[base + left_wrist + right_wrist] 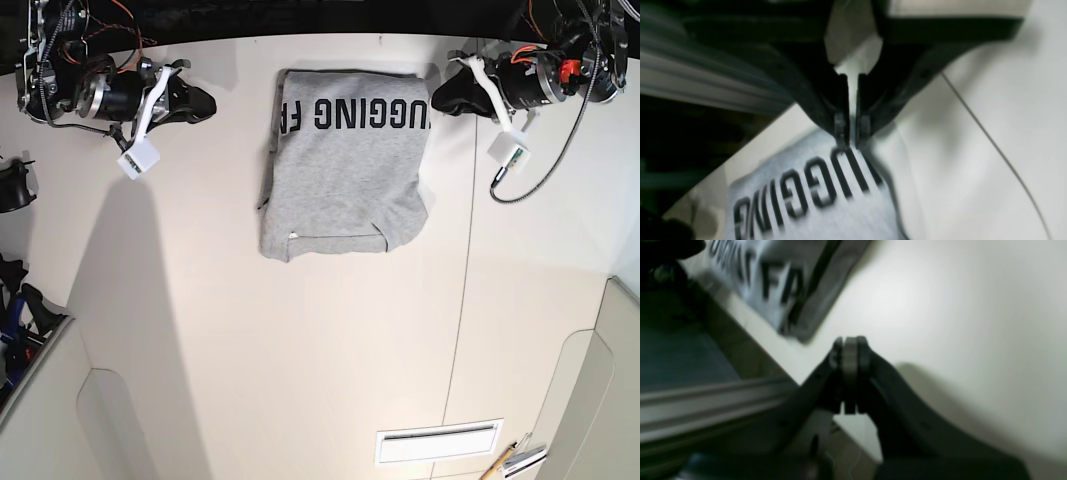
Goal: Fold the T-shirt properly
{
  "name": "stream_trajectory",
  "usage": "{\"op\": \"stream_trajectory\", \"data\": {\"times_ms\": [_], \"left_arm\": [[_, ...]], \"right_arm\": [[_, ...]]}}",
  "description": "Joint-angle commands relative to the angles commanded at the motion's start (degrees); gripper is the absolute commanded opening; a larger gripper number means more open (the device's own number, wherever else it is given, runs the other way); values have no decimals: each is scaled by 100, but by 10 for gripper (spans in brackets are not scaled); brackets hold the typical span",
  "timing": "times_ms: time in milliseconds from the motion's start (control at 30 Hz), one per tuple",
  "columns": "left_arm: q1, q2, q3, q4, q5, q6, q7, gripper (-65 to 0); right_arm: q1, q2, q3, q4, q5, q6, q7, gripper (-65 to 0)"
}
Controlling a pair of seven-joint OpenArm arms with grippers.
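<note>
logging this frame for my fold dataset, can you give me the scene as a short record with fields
garment: grey T-shirt, partly folded, lying flat on the white table
lettering: black block print along the shirt's far edge, facing up
left gripper: jaws nearly closed, tips at the printed corner of the shirt; grip on the cloth cannot be confirmed
right gripper: shut, empty, over bare table, apart from the shirt
other items: white vent plate set in the table near the front edge

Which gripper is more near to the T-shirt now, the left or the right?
The left. The left gripper sits right at the T-shirt's lettered corner; the right gripper hangs apart from its opposite edge, bare table between.
</note>
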Motion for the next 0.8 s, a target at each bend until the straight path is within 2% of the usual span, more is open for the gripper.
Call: {"op": "stream_trajectory", "data": {"times_ms": [200, 267, 333, 467, 600, 667, 733, 800], "left_arm": [[1287, -39, -63, 433, 168, 0, 15, -611], [1665, -37, -61, 433, 396, 0, -2, -611], [2006, -35, -61, 431, 546, 0, -57, -611], [2601, -39, -55, 358, 1032, 0, -304, -611], [2909, -42, -44, 63, 1578, 0, -472, -611], [2942, -57, 46, -199, 1766, 0, -483, -611], [2935, -157, 317, -590, 2000, 0, -568, -611], [2933, -354, 785, -1040, 2468, 0, -977, -611]], "right_arm": [[-774, 551, 0, 245, 131, 2, -22, -650], [-975, 645, -7, 245, 142, 4, -22, -650], [-1178, 723, -26, 240, 157, 98, -20, -650], [-1547, 905, -238, 240, 157, 107, -17, -650], [-1770, 1062, -782, 219, 96, 107, -17, -650], [-1832, 1108, -1178, 157, -120, 105, -15, -650], [-1827, 1108, -1598, -9, -393, 103, -11, -650], [-1825, 1110, -1982, -221, -568, 103, 44, -650]]}}
